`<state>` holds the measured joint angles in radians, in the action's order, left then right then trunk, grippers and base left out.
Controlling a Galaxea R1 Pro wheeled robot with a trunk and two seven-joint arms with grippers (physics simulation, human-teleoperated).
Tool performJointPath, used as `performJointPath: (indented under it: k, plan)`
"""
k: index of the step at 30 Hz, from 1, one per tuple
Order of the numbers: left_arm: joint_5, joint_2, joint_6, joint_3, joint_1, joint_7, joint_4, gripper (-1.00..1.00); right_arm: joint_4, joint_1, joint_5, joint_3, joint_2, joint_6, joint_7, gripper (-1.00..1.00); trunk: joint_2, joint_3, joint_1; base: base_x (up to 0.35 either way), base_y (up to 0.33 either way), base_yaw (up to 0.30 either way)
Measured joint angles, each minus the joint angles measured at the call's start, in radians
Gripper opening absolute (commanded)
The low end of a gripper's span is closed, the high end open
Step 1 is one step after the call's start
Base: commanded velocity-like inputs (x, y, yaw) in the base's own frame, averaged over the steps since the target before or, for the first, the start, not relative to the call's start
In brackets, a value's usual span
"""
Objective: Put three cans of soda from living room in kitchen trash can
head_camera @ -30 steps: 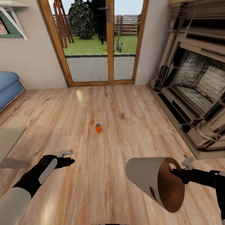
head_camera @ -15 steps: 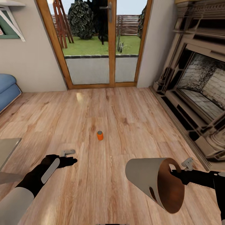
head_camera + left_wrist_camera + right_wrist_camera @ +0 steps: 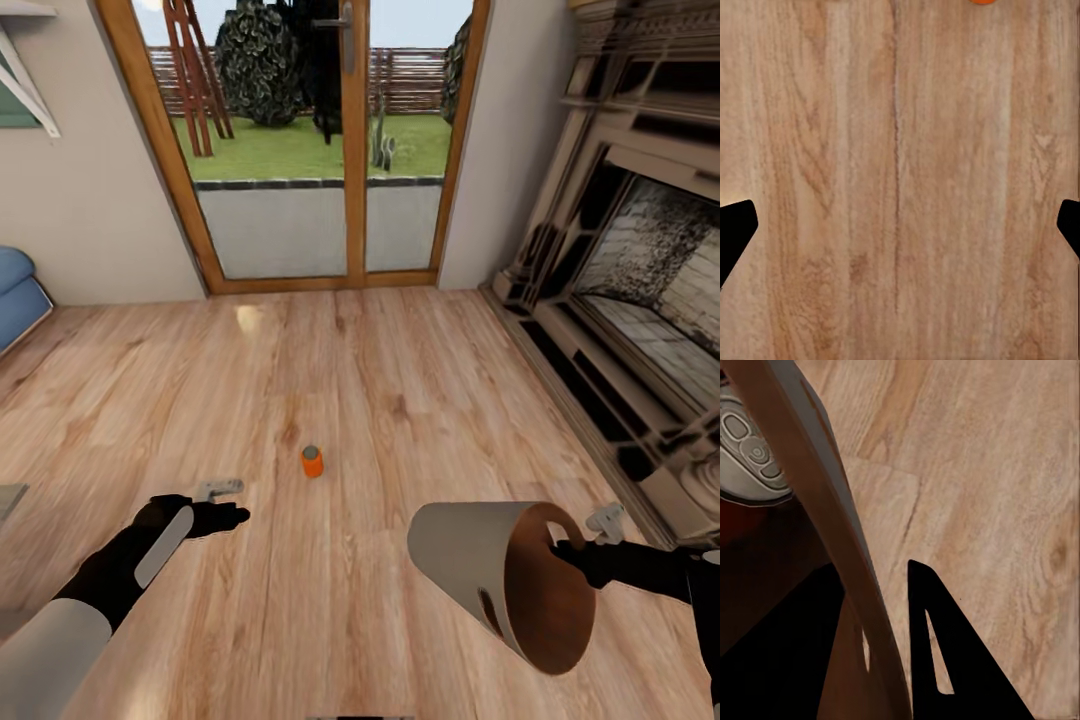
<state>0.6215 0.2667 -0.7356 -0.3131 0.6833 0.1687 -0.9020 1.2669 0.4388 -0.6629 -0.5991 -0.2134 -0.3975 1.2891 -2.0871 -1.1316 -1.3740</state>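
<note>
One orange can of soda stands upright on the wood-plank floor of the living room, ahead of both arms. My left gripper hovers low, left of the can and nearer to me, open and holding nothing. In the left wrist view the can just shows at the frame's edge and the fingertips sit wide apart. My right gripper is shut on the rim of the tash can, which is tipped on its side above the floor. In the right wrist view the rim runs between the jaws, and a silver can top lies inside.
Wood-framed glass doors close the far wall. A brick fireplace lines the right side. The blue sofa and a coffee table corner show at the left edge. Open floor surrounds the can.
The whole view has shifted forward: doors and fireplace look larger, and the can sits lower and nearer in the picture. Both arms keep their poses, the bin still held.
</note>
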Motion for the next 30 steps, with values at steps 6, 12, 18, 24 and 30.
performJointPath:
  k: [6, 12, 18, 24, 30]
  plan:
    - [0.0, -0.002, 0.001, -0.048, 0.0, 0.002, 0.001, 1.0, 0.0, 0.0, 0.004, -0.001, 0.0, -0.004, -0.027, -1.0, 0.0, 0.0, 0.0, 0.324, -0.076, 0.0]
    - [0.003, -0.005, -0.003, -0.056, 0.003, 0.001, 0.014, 1.0, 0.0, 0.0, 0.004, -0.001, 0.002, -0.006, -0.034, -1.0, 0.0, 0.0, 0.0, 0.324, -0.021, 0.0]
    - [0.013, -0.007, -0.213, -0.046, 0.151, -0.008, 0.067, 1.0, 0.002, 0.0, -0.004, 0.002, 0.01, -0.007, -0.037, -1.0, 0.0, 0.0, 0.0, 0.325, -0.003, 0.0]
    - [0.023, -0.037, -0.312, -0.044, 0.414, -0.071, 0.296, 1.0, 0.006, 0.0, -0.004, 0.003, 0.009, -0.008, -0.036, -1.0, 0.0, 0.0, 0.0, 0.326, 0.0, 0.0]
    - [0.017, -0.072, -0.312, -0.055, 0.518, -0.208, 0.462, 1.0, 0.012, 0.0, -0.005, 0.005, 0.013, -0.008, -0.035, -1.0, 0.0, 0.0, 0.0, 0.324, -0.019, 0.0]
